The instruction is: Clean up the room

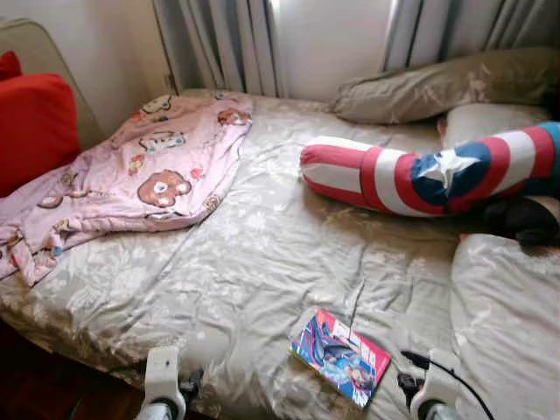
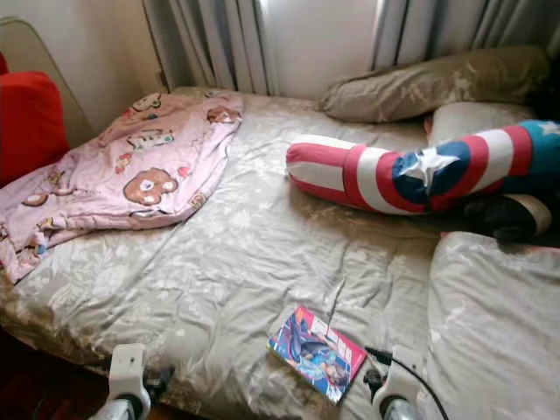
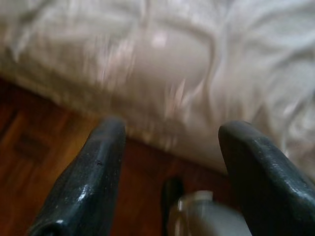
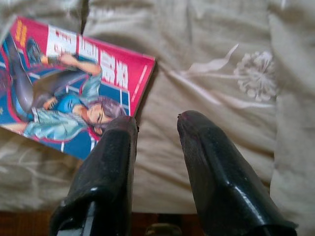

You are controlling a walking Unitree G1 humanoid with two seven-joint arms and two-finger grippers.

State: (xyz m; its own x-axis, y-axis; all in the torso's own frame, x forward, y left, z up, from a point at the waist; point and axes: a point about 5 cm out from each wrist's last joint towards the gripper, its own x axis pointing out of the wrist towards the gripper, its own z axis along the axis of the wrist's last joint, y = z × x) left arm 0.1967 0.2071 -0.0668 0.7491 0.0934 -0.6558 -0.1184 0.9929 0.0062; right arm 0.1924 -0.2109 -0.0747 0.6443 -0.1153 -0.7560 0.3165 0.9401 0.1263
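Two pincers: left pincer [image 3: 170,147] wide open, empty, over bed edge and wooden floor [image 3: 34,147]; right pincer [image 4: 156,123] slightly parted, empty, beside comic book [image 4: 69,96]
Comic book: glossy, flat on bed [image 1: 262,254] near front edge; cover lettering unreadable
Bolster [image 1: 420,175]: star, red-white stripes

Before me, a pink-and-blue comic book [image 1: 340,355] flat, cover up, near the bed's front edge, a pink bear-print blanket [image 1: 131,179] crumpled at the far left corner.
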